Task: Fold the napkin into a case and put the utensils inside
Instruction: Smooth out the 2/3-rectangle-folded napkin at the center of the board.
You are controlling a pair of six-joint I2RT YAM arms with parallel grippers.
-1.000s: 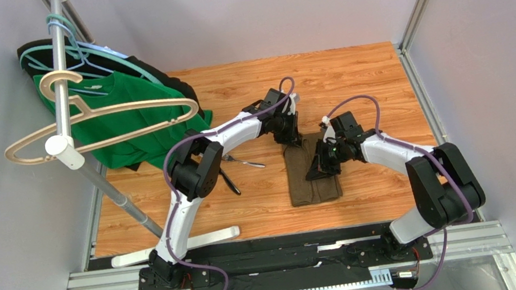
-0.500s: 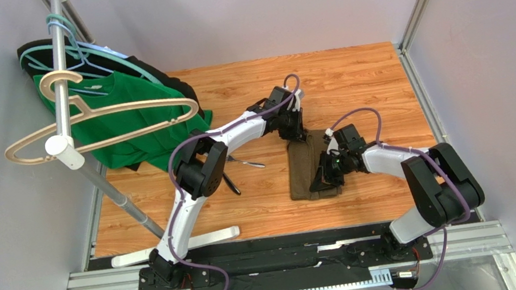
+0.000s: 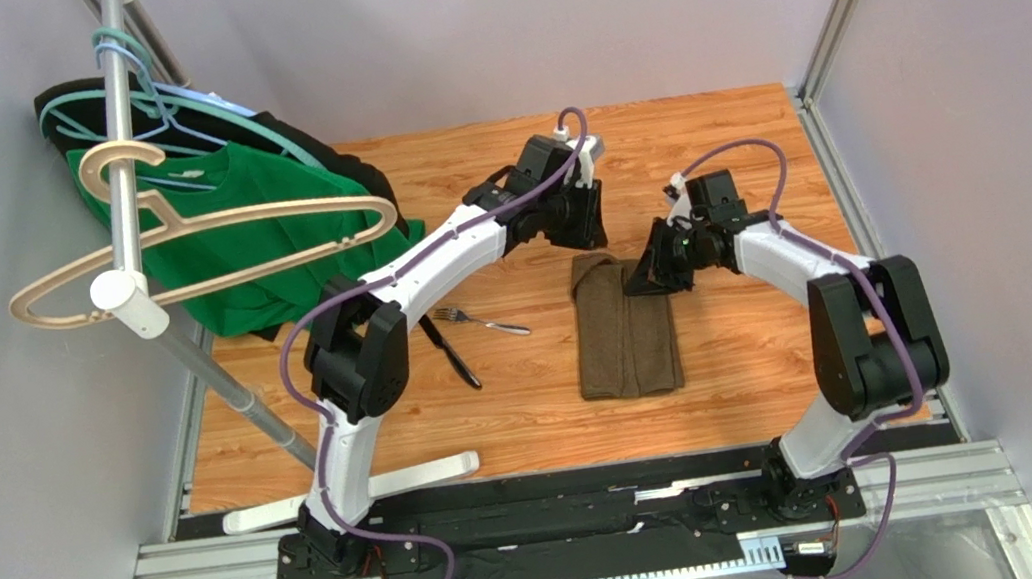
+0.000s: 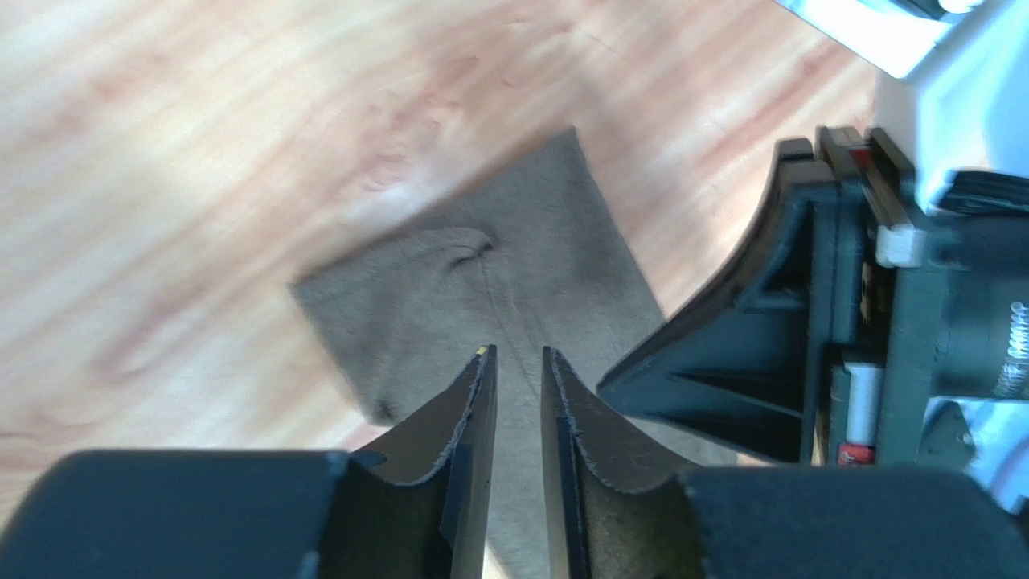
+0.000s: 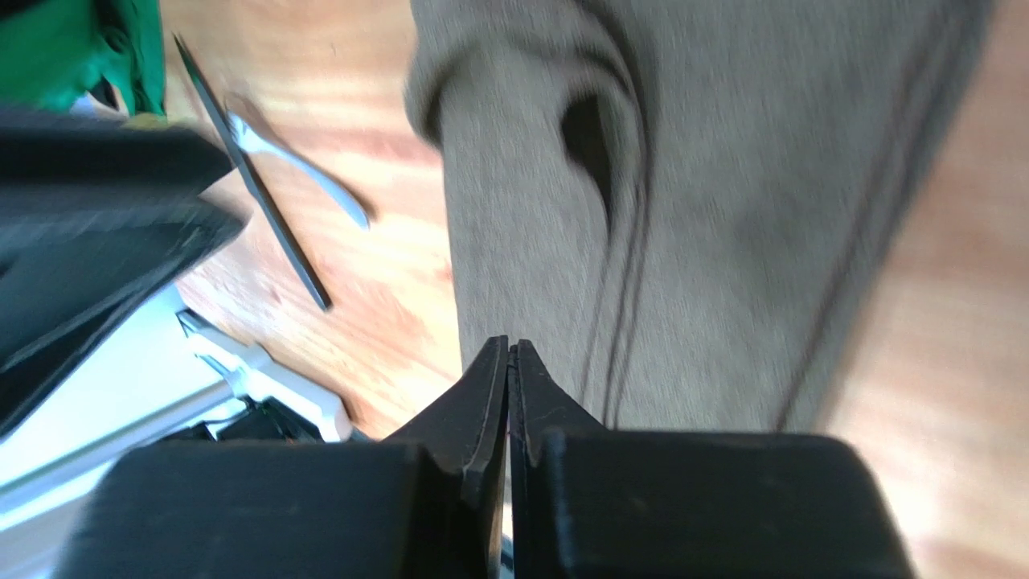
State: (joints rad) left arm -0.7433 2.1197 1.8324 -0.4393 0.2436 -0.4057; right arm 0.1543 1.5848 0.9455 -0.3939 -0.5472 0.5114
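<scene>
The napkin [image 3: 624, 332] lies near the middle of the table [image 3: 731, 153], folded into a narrow strip whose long axis runs near to far. Soft creases show along its length. Whether its folds leave an open pocket cannot be told from these views, and nothing is seen inside it.

The utensils [image 3: 485, 323] lie bare on the wood just left of the strip and apart from it. They are a fork [image 3: 505, 328], angled across, and a dark slim piece [image 3: 452, 352] running roughly near to far.

The left gripper [image 3: 587, 231] hangs over the strip's far end with its jaws only narrowly parted and nothing between them. The right gripper [image 3: 656, 271] sits at the far right corner of the cloth, jaws pressed together and empty.

The coming move likely works the cloth at its far end; the cutlery lies to the left and nearer than both claws, on the left arm's side. That makes the left arm the natural one to fetch it. From there each piece would have to travel right and line up with the strip's long axis to slide in — provided an end of the fold can be opened.

A green shirt [image 3: 245, 260] hangs on a rack at the far left, clear of the work.
</scene>
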